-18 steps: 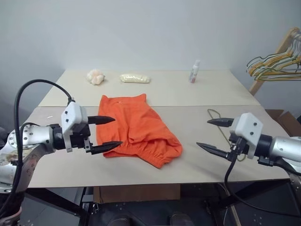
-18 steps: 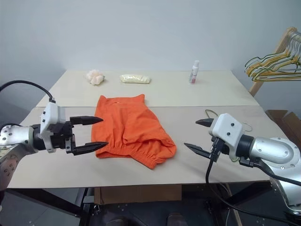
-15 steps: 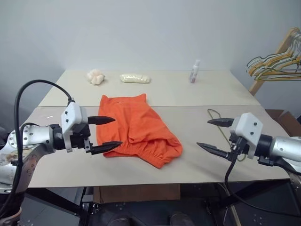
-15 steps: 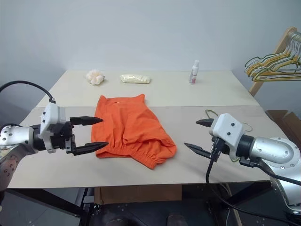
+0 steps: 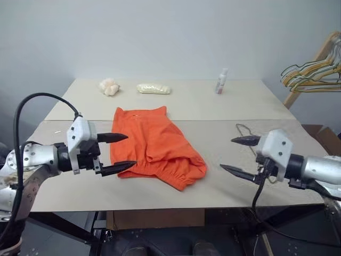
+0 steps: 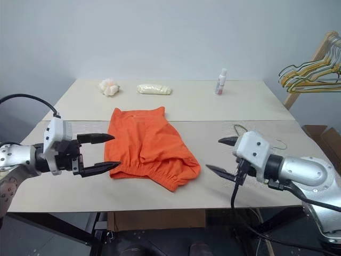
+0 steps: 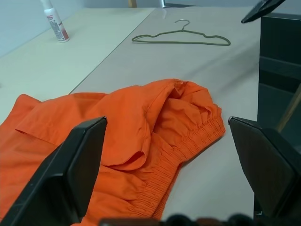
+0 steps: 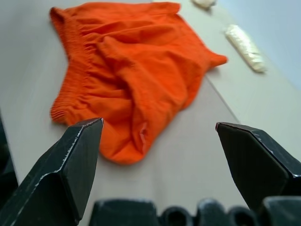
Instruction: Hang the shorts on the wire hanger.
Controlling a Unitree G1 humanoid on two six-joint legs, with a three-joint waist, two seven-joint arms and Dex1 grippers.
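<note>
Shorts (image 5: 156,144) flat on bench (image 5: 224,109), hanger (image 7: 181,38) apart; both grippers' fingers (image 5: 118,168) wide, empty. Step: pre-grasp; next, waistband pinch.

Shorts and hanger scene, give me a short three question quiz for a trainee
1. True or false: the shorts are already hanging on the wire hanger.
2. Which claw is nearer the wire hanger? A. left claw B. right claw
3. Fill in: the small bottle stands at the ____ edge of the table, the one by the wall.

Key
1. False. The shorts lie crumpled flat on the table and the hanger lies apart from them.
2. B. The hanger lies on the table just behind the open right claw; the open left claw is beside the shorts.
3. Far.
</note>
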